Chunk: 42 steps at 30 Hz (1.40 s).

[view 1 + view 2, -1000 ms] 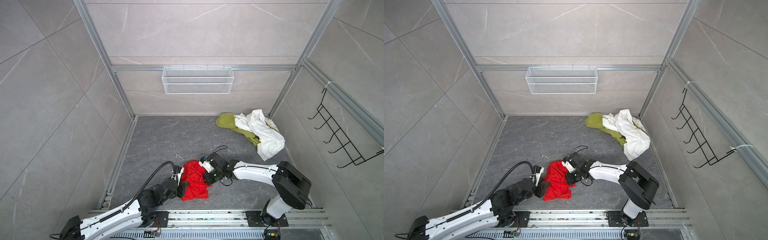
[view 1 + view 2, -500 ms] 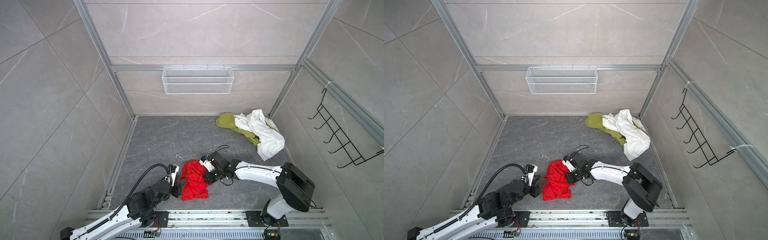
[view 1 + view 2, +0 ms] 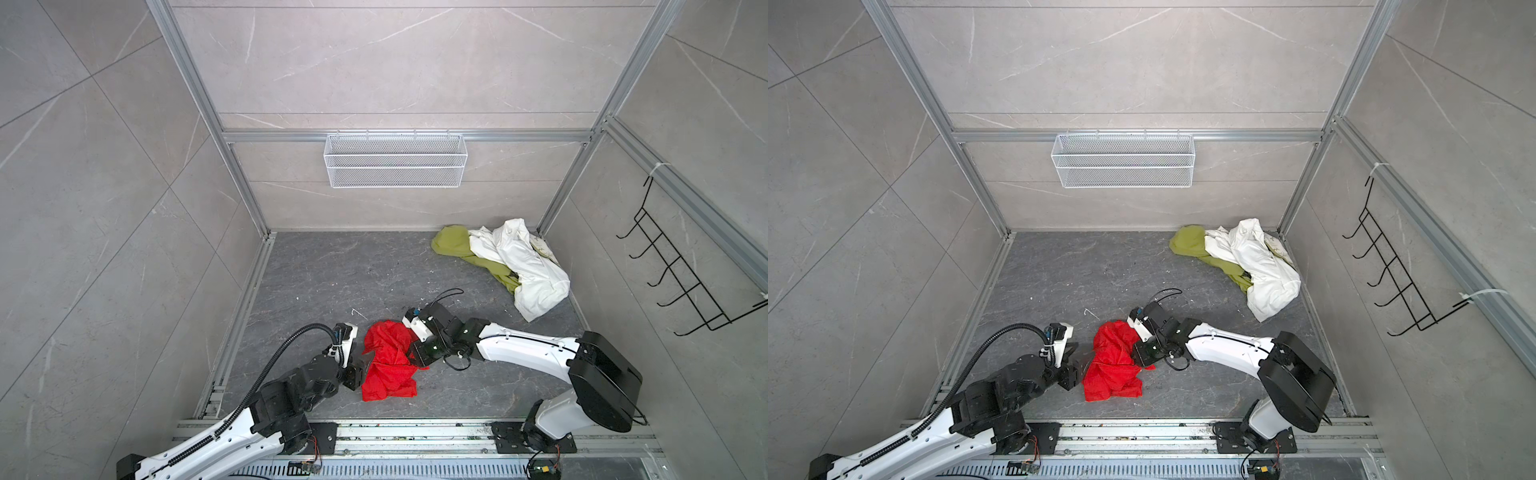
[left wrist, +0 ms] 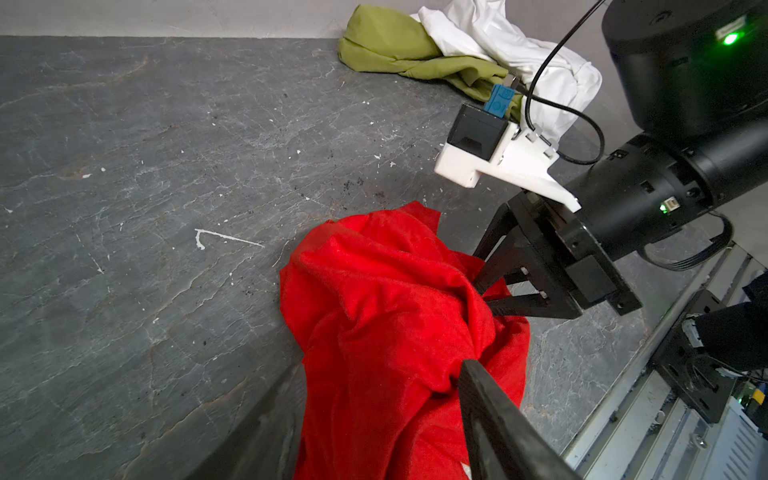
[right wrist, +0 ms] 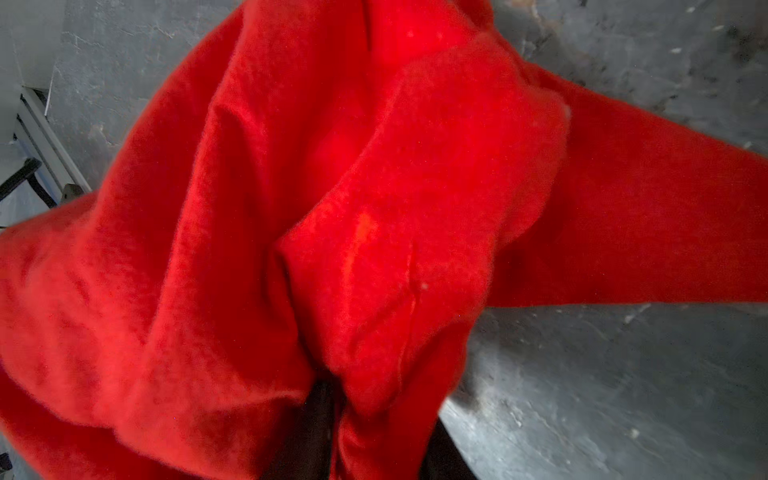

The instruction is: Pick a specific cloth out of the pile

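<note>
The red cloth (image 3: pixel 388 365) (image 3: pixel 1113 365) lies crumpled on the dark floor near the front rail, apart from the pile (image 3: pixel 498 257) of olive-green and white fabric in the back right corner. My left gripper (image 3: pixel 369 366) (image 4: pixel 374 374) is open at the cloth's left edge, one finger on each side of the fabric (image 4: pixel 386 311). My right gripper (image 3: pixel 410 353) (image 4: pixel 484 295) reaches in from the right. Its jaws stand slightly apart, with a raised fold of the cloth (image 5: pixel 332 208) filling the gap between them.
A white wire basket (image 3: pixel 395 166) hangs on the back wall. A black hook rack (image 3: pixel 685 282) is mounted on the right wall. The metal rail (image 3: pixel 415 432) with both arm bases runs along the front. The side walls stand close to the floor's left and right edges.
My left arm's elbow has drawn back toward the front left, while its gripper stays at the cloth's left edge. The cloth has hardly moved, but the right arm's elbow has shifted toward the front right, and its gripper has risen slightly and opened a little.
</note>
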Available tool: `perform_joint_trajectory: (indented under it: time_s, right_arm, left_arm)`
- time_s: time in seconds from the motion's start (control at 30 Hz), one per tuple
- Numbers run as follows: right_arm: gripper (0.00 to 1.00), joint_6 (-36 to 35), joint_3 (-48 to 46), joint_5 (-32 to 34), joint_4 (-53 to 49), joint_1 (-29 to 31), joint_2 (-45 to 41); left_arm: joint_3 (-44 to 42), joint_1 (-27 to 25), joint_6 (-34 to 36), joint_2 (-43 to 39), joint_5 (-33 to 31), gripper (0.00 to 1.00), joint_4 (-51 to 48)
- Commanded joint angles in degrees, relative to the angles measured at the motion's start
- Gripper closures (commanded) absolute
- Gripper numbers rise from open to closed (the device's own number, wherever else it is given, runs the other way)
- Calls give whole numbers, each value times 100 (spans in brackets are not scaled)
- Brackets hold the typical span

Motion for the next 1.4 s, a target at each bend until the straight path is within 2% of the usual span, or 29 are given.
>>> perform_joint_trajectory:
  time_s: [0.0,0.17,0.23,0.3,0.33,0.4,0.47,0.5,0.53,0.57,0.6,0.63,0.67,0.7,0.73,0.77,0.83,0.9,1.0,1.07,1.1,1.13,1.17,1.2,1.27,1.3,1.33,1.37]
  right_arm:
    - [65,-11,152,104,-193,-22,-189]
    - [57,4,183,109,-247,-27,-361]
    - [48,35,211,129,-297,-19,-503]
    - [36,58,333,397,-460,-26,-760]
    - [30,80,399,781,-561,-21,-967]
    - [15,211,436,2186,-720,-17,-1479]
    - [5,164,64,3754,-328,-27,-2102]
    - [5,-192,-237,4162,157,-34,-2390]
    - [5,-902,-668,4556,862,-29,-2700]
    - [4,-1627,-1093,4809,1582,-29,-2972]
    - [4,-2289,-1425,5030,2184,-36,-3124]
    - [5,-3081,-1759,5363,2735,-41,-3213]
    - [0,-3635,-2038,5773,3238,-112,-3222]
    - [0,-3910,-2210,5901,3575,-319,-3176]
    - [0,-3997,-2310,5789,3536,-682,-3123]
    - [0,-3809,-2466,5635,3576,-1114,-3067]
    - [0,-3226,-2797,5108,3768,-1991,-2998]
    - [0,-2966,-3232,4474,4450,-2638,-2787]
    - [0,-2848,-3816,3941,5889,-3145,-2222]
    - [0,-2829,-4097,3956,7170,-3331,-1704]
    - [0,-2874,-4167,3871,7534,-3380,-1527]
    - [0,-2793,-4160,3767,7820,-3525,-1309]
    - [0,-2518,-4137,3612,7960,-3742,-1118]
    - [0,-2310,-4128,3185,8183,-4051,-794]
    - [0,-2145,-4058,2941,8825,-4315,-100]
    - [1,-2150,-3951,2827,8880,-4361,147]
    - [0,-2170,-3702,2692,8462,-4381,125]
    - [1,-2094,-3178,2696,7032,-4410,-77]
  left_arm:
    - [242,-19,253,21,-165,38,139]
    - [356,-19,379,169,-158,37,199]
    - [436,-19,406,216,-204,35,165]
    - [507,-19,345,234,-454,27,93]
    - [556,-19,289,234,-687,18,30]
    - [698,-13,138,334,-1420,3,-160]
    - [1097,-10,-20,766,-2531,0,-724]
    - [1201,22,194,1035,-2939,1,-838]
    - [1231,101,671,1347,-3381,1,-765]
    - [1191,321,1121,1619,-3655,1,-519]
    - [1060,746,1519,1789,-3644,1,-60]
    - [867,1451,1822,1894,-3225,2,482]
    - [635,2262,1946,1957,-2561,2,1020]
    - [434,3001,2046,2042,-1977,3,1524]
    - [195,3639,2356,2203,-1331,4,2082]
    - [-37,4035,2735,2511,-1032,4,2787]
    - [-81,4693,3137,3278,-431,5,3423]
    - [-87,5212,3092,4010,5,6,4008]
    - [143,5366,3266,4790,454,9,4599]
    - [329,5396,3118,5179,465,7,4780]
    - [316,5426,2913,5386,335,0,5093]
    - [158,5430,2686,5566,208,0,5602]
    - [73,5434,2712,5679,375,0,5842]
    - [51,5443,2755,5801,342,0,6082]
    - [19,5743,2498,5814,654,0,6090]
    - [-101,6008,2307,5919,937,0,6382]
    - [-188,6210,2151,6010,1227,0,6583]
    - [-225,6273,2145,6108,1334,0,6731]
